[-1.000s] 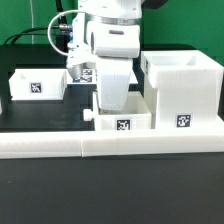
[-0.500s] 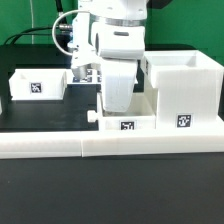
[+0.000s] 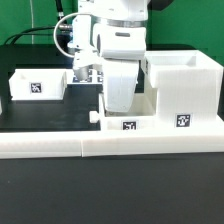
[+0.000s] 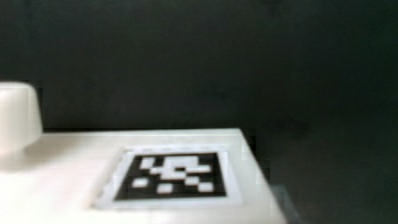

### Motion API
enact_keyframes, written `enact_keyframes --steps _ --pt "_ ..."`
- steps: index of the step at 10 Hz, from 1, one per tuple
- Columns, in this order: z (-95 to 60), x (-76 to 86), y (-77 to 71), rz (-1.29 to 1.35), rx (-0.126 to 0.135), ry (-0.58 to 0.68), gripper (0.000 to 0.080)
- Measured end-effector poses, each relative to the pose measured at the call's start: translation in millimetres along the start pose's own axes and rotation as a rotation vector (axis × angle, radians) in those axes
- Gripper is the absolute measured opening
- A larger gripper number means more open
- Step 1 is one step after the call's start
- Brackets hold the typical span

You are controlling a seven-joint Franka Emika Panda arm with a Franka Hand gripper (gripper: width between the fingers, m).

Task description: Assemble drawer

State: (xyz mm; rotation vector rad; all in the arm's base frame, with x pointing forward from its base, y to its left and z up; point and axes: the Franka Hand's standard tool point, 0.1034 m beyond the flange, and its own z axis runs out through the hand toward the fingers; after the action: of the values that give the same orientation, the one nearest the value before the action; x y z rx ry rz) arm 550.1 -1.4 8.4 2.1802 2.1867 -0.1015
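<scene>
The drawer's tall white casing (image 3: pixel 182 88) stands at the exterior view's right, open side facing the middle tray, with a tag low on its front. A small white tray (image 3: pixel 128 122) with a tag and a side knob (image 3: pixel 97 115) sits just beside it. My gripper (image 3: pixel 119 104) reaches down into this tray and grips its wall. Its fingertips are hidden behind the wall. The wrist view shows only the tray's tagged white face (image 4: pixel 173 173) and the knob (image 4: pixel 16 112), very close. A second tray (image 3: pixel 36 85) rests at the exterior view's left.
Long low white border bars (image 3: pixel 110 146) run along the front of the black table. Cables hang behind the arm (image 3: pixel 62 35). The second tray stands apart from the arm, on the side away from the casing.
My gripper and the middle tray have slid together a little toward the casing, to the exterior view's right. The casing and the left tray have not moved.
</scene>
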Motion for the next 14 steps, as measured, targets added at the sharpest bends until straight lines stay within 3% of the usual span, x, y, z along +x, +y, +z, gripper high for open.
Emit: enact_keyframes --steps 2,3,7,9,14 --pt "0.2 1.0 -0.1 0.002 -0.004 0.001 0.0042" --pt "0.1 2.1 1.1 0.007 -0.018 0.004 0.0042" --pt "0.5 6.3 0.6 0.036 -0.019 0.007 0.0042" --pt "1.7 6.7 -0.2 0.052 -0.036 0.013 0.0042" --pt "2.0 6.5 -0.2 0.044 -0.041 0.010 0.0042"
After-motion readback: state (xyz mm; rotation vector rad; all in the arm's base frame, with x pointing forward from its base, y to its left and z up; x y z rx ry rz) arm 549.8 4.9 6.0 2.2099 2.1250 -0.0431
